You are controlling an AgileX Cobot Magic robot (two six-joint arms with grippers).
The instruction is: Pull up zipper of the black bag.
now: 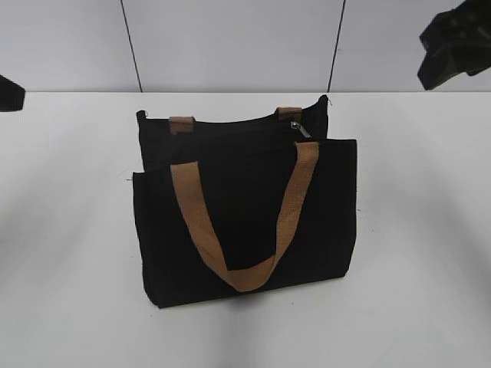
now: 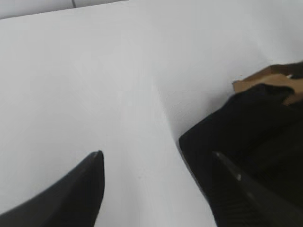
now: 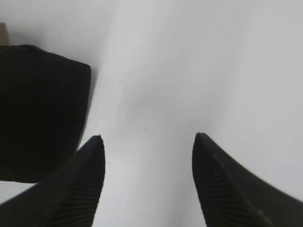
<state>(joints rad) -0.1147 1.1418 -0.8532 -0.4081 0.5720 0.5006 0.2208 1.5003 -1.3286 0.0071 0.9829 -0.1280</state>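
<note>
On the white desk (image 1: 69,268), mid-scene: black bag (image 1: 245,222) standing upright, tan strap (image 1: 247,222) looping down its front. Zipper (image 1: 230,129) along the top edge, silvery pull tab (image 1: 299,129) near the right end. Left pincer (image 2: 158,161) released, hovering well left of the bag. Right pincer (image 3: 147,142) spread wide over bare desk beside the bag, gripping nothing.

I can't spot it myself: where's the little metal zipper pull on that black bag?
In the exterior view, the zipper pull sits at the right end of the black bag's top edge, just below the rear tan strap and above the front strap.
</note>
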